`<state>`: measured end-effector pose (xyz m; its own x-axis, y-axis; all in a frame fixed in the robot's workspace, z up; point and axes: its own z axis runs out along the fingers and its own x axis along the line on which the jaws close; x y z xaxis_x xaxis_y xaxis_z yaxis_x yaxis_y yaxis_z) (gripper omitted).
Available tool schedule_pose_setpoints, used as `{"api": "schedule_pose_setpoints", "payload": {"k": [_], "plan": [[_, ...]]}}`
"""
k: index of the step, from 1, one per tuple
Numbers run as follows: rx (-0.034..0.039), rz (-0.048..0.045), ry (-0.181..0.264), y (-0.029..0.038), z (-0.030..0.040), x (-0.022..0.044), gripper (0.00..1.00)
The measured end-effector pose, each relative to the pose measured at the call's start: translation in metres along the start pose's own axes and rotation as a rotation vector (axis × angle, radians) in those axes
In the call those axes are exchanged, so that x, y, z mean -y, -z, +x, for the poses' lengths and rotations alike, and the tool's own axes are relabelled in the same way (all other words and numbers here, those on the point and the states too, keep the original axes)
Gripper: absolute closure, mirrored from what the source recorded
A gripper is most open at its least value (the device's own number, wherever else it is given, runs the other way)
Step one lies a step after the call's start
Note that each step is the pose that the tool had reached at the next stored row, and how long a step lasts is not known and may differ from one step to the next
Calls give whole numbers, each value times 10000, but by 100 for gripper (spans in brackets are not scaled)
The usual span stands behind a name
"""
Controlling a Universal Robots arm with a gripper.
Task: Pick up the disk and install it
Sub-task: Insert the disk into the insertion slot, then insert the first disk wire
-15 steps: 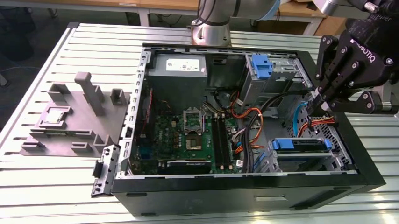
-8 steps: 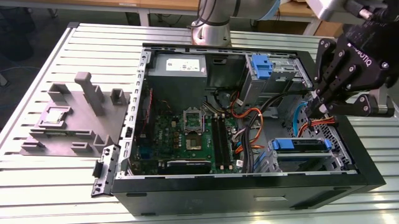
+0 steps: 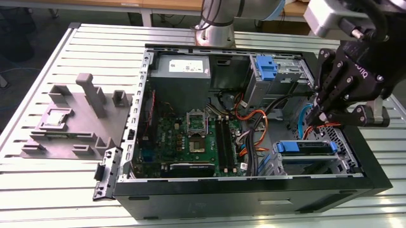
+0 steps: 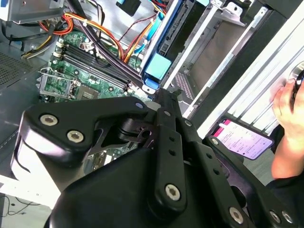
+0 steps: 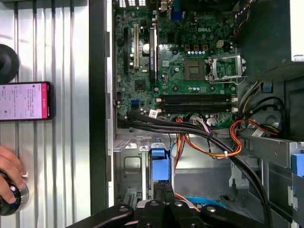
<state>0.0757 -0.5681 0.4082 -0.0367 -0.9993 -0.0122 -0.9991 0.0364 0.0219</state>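
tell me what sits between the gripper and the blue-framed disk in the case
Some cables. In the first wrist view the gripper shows close to the blue bracket of the disk. In the exterior view it hangs just above the disk, orange and blue cables between them.

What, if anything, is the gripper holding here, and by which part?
Cannot be told. The black gripper sits over the blue-bracketed disk in the open black computer case, but whether its shut fingertips hold a thin thing is not clear.
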Motion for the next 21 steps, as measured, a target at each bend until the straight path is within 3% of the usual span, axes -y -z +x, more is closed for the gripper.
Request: {"api": "schedule_pose_setpoints", "payload": {"k": [15, 21], "plan": [[13, 3, 0, -271, 3, 6, 90], [13, 32, 1, -278, 3, 6, 90]]}}
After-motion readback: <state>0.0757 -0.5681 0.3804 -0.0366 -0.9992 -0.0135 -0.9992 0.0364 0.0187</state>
